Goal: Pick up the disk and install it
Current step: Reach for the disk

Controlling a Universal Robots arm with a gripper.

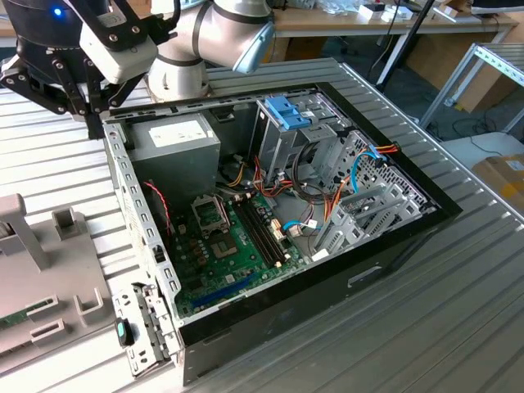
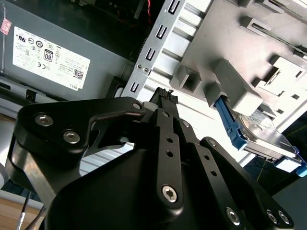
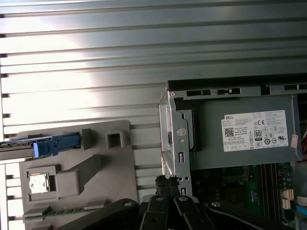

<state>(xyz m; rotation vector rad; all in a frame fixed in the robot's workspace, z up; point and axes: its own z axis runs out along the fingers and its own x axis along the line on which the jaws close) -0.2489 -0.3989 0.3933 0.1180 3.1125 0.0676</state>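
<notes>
One ribbed metal bench [image 1: 458, 327] carries everything, and most of it is taken by an open computer case [image 1: 131, 188] lying on its side with the motherboard [image 1: 221, 246] exposed. Beside the case, at the exterior view's left, sits a grey fixture [image 1: 49, 278] of moulded blocks and slots. Inside the case a grey power supply [image 1: 176, 139] fills one corner, and near it stands a tall metal drive cage [image 1: 282, 143] topped by a blue-tabbed bracket [image 1: 288, 110].

The gripper [image 3: 165, 181] hangs over the case's rear wall, between the power supply and the fixture – its jaws are closed together with nothing between them.

The disk [image 2: 264, 136] is outside the case, lodged in the grey fixture behind one of the blocks, its blue carrier frame [image 3: 55, 143] running along its side; nothing touches it. Its bay in the case is not filled, so both steps look undone.

By my reading the disk is stiff and dense for its bulk, with a smooth metal face that would slide under a loose pinch, and it will not forgive a knock. The plastic frame probably flexes – a hold across the two long edges of the body, well clear of the thin blue ends, seems soundest
</notes>
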